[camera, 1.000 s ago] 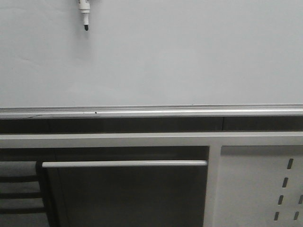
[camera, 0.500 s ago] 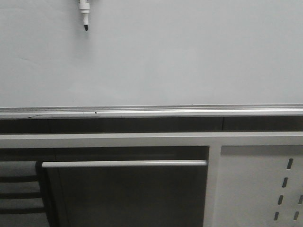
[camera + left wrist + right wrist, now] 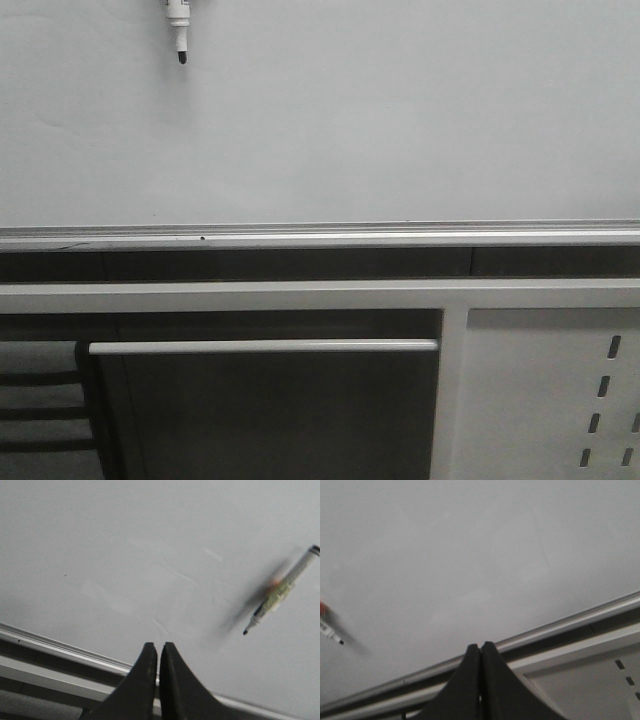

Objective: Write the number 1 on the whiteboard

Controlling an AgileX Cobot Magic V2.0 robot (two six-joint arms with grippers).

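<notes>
We see the whiteboard (image 3: 380, 130) filling the upper part of the front view, its silver rail (image 3: 400, 238) along the lower edge, and no dark stroke shows on it. A white, black-tipped marker (image 3: 179, 28) points tip-down at the board's upper left. Our left gripper (image 3: 158, 652) and right gripper (image 3: 480, 652) have fingers pressed together, holding nothing.

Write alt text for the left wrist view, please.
The left gripper, shut and empty, points at a blank whiteboard above its silver rail. A white marker with a dark tip sits against the board off to one side, slightly blurred.
</notes>
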